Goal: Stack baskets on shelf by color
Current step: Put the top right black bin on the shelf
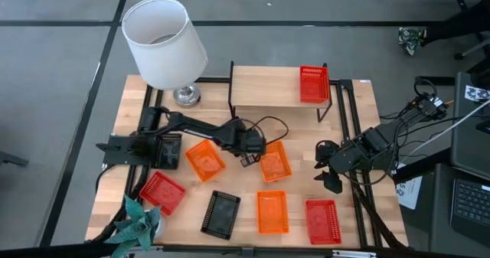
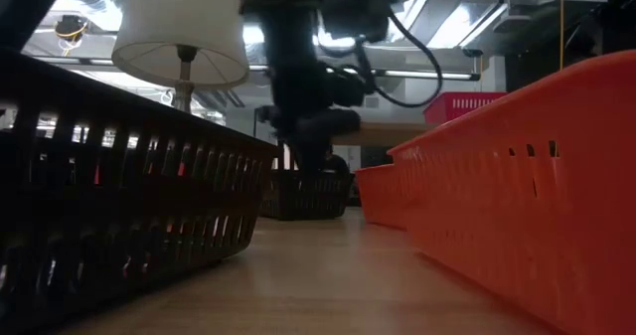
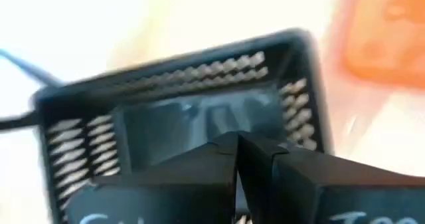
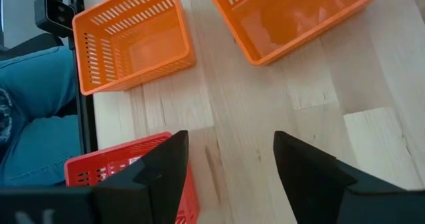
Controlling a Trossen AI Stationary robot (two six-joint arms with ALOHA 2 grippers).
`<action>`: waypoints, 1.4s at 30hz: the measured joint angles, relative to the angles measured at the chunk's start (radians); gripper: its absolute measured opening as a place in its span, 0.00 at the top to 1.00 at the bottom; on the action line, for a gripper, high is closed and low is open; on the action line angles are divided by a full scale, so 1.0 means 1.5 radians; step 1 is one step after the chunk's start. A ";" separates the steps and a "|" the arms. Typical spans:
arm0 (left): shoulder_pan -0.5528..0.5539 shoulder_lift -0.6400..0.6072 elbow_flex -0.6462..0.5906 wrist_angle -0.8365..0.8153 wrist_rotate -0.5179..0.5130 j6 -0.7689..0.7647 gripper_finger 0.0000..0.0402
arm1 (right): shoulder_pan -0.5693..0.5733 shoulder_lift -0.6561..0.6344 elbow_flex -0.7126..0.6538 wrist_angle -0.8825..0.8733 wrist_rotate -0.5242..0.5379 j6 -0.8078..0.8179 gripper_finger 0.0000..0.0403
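My left gripper (image 1: 249, 157) hangs shut over the table's middle, at the near wall of a black basket (image 3: 199, 111). In the low view that basket (image 2: 308, 194) sits low beneath the arm. My right gripper (image 1: 329, 172) hovers open near the right side, above bare wood (image 4: 229, 144) between two orange baskets (image 4: 133, 41) (image 4: 292, 18) and a red basket (image 4: 126, 167). The shelf (image 1: 264, 86) stands at the far edge, with one red basket (image 1: 314, 83) on its right end. More baskets lie on the table: orange (image 1: 205, 160), orange (image 1: 276, 162), orange (image 1: 272, 212), red (image 1: 162, 191), red (image 1: 321, 220), black (image 1: 222, 212), black (image 1: 167, 151). My left gripper comes from above, its shut fingertips (image 3: 229, 151) over the near wall of the black basket. The fingers themselves hide that spot, and I cannot tell whether they touch the basket.
A white-shaded lamp (image 1: 164, 44) stands at the far left corner and a fake plant (image 1: 138, 223) at the near left corner. Black frame rails (image 1: 348, 120) run along the right side. A person's blue-clad leg (image 4: 33, 104) shows beyond the table edge.
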 joint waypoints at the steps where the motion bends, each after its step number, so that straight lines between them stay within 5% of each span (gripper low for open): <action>1: 0.002 0.011 0.015 0.020 0.026 0.019 1.00 | 0.000 0.000 0.000 0.000 0.000 0.000 0.45; 6: -0.012 0.031 0.108 0.196 0.176 0.131 1.00 | 0.000 0.000 0.000 0.000 0.000 0.000 0.45; 9: -0.032 0.036 0.155 0.188 0.165 0.166 1.00 | 0.000 0.000 0.000 0.000 0.000 0.000 0.45; 17: -0.097 -0.006 0.243 -0.168 0.020 0.147 1.00 | 0.000 0.013 0.000 0.001 0.061 -0.006 0.45; 24: -0.156 -0.125 0.241 -0.453 -0.073 0.010 1.00 | -0.023 0.104 0.001 0.117 0.097 -0.172 0.45; 31: -0.210 -0.268 0.132 -0.431 -0.141 -0.054 1.00 | -0.088 0.251 0.013 0.168 0.116 -0.367 0.45; 42: -0.250 -0.526 -0.235 -0.288 -0.210 -0.239 1.00 | -0.124 0.397 0.078 0.180 0.038 -0.495 0.45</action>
